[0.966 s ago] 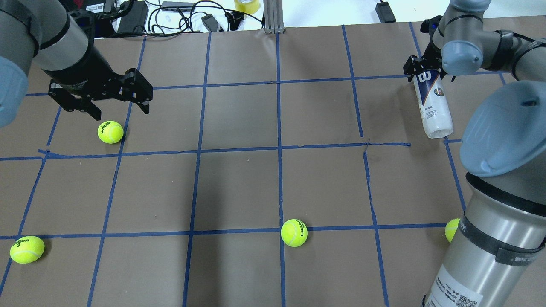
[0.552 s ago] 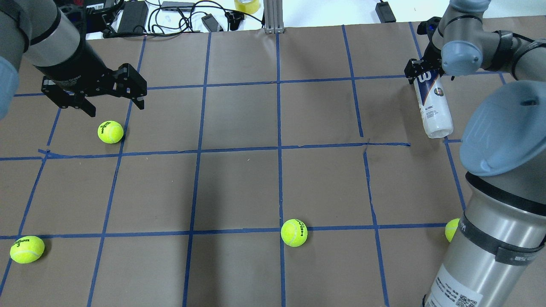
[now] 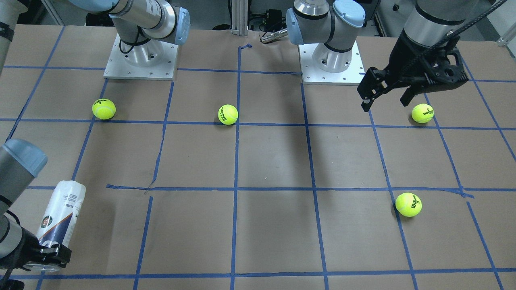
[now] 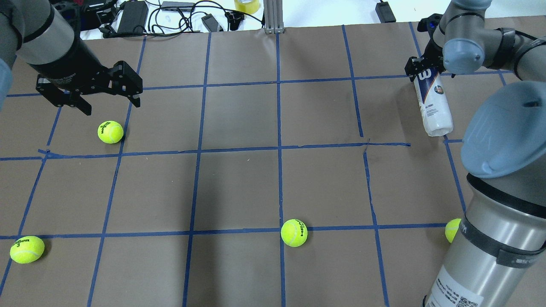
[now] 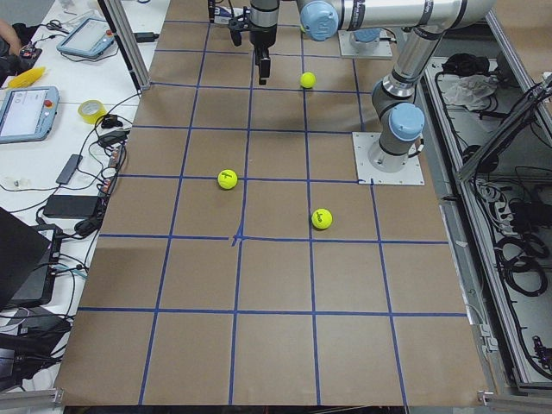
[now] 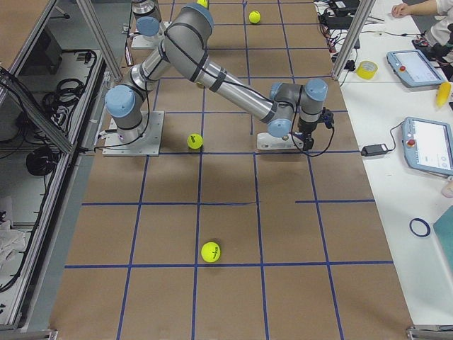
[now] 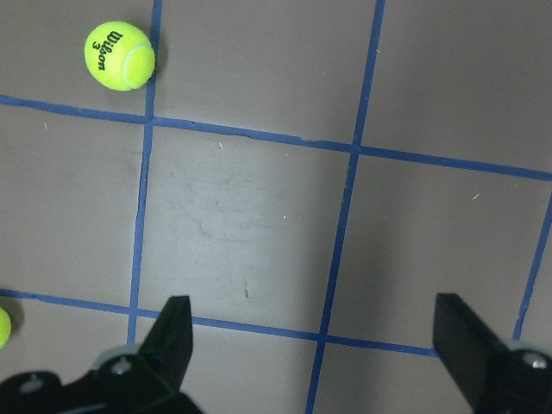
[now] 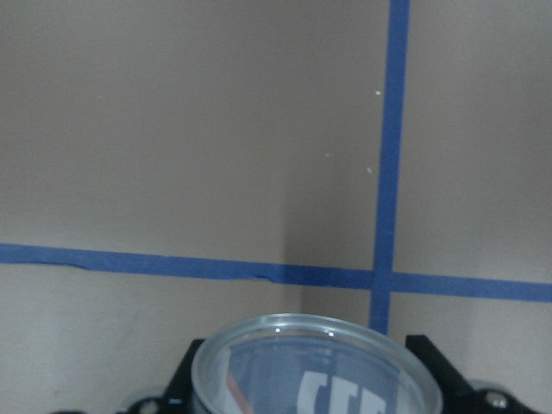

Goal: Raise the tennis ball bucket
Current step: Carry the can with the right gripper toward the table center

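The tennis ball bucket (image 4: 434, 106) is a slim white and navy can with a W logo, at the table's far right. It lies slanted, its white end (image 3: 68, 193) toward the robot. My right gripper (image 4: 420, 70) is shut on its navy, silver-rimmed end (image 3: 44, 257). That rim (image 8: 315, 366) fills the bottom of the right wrist view. I cannot tell whether the white end touches the table. My left gripper (image 4: 111, 106) is open and empty, above and beyond a tennis ball (image 4: 110, 132). Its fingers (image 7: 172, 336) frame bare paper.
Brown paper with a blue tape grid (image 4: 279, 147) covers the table. Other tennis balls lie at the near left (image 4: 27, 249), near centre (image 4: 294, 232) and behind my right arm's base (image 4: 451, 229). Cables and chargers (image 4: 170, 13) lie past the far edge.
My left gripper has moved away from the ball, toward the far left, still open. My right gripper has just closed on the can, which has barely shifted.
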Tool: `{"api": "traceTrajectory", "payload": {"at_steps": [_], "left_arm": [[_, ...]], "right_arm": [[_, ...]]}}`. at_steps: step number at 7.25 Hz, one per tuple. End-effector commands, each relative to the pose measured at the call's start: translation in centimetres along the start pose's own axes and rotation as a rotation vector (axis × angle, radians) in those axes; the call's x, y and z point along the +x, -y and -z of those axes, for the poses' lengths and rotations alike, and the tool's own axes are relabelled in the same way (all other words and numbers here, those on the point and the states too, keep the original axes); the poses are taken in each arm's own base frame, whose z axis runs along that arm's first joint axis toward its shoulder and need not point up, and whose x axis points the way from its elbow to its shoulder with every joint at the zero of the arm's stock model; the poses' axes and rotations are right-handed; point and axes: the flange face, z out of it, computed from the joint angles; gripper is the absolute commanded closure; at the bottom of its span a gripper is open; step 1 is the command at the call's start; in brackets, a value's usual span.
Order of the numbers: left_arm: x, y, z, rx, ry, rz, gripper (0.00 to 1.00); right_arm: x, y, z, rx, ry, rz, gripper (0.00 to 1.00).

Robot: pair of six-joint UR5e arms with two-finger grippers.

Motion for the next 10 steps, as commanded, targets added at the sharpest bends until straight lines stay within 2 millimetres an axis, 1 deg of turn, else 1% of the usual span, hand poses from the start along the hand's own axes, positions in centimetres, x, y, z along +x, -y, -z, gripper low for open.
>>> {"api": "traceTrajectory", "payload": {"at_steps": [1,2,3,4,5,6,7,8,9,10], "left_arm": [[-0.8,0.2,0.1,-0.001,0.001,0.016,0.00],[-0.8,0.2,0.1,0.001,0.001,0.016,0.00],[-0.8,0.1,0.1,-0.001,0.003,0.016,0.00],[-0.8,0.1,0.1,-0.001,0.004,0.018,0.00],[-0.9,0.1,0.0,-0.004,0.005,0.021,0.00],[-0.9,0.0,0.0,-0.005,0.006,0.019,0.00],[-0.9,0.0,-0.1,-0.007,0.008,0.019,0.00],[-0.9,0.0,-0.1,-0.007,0.008,0.018,0.00],[-0.8,0.0,-0.1,-0.007,0.003,0.018,0.00],[-0.8,-0.1,-0.1,-0.008,-0.001,0.018,0.00]], "right_arm": [[-8.4,1.0,4.6,0.070,0.113,0.142,0.47],[-13.4,1.3,7.1,0.126,0.172,0.288,0.47],[-17.5,1.1,8.6,0.159,0.201,0.434,0.47],[-21.7,0.5,9.5,0.163,0.211,0.570,0.47],[-29.3,-1.4,11.1,0.173,0.210,0.757,0.48],[-36.7,-3.8,12.1,0.166,0.196,0.892,0.48],[-41.7,-5.7,11.5,0.156,0.183,1.069,0.49],[-44.5,-7.0,10.9,0.151,0.191,1.179,0.49],[-46.8,-8.4,9.9,0.149,0.206,1.266,0.51],[-48.2,-10.0,7.7,0.117,0.202,1.353,0.60]]}}
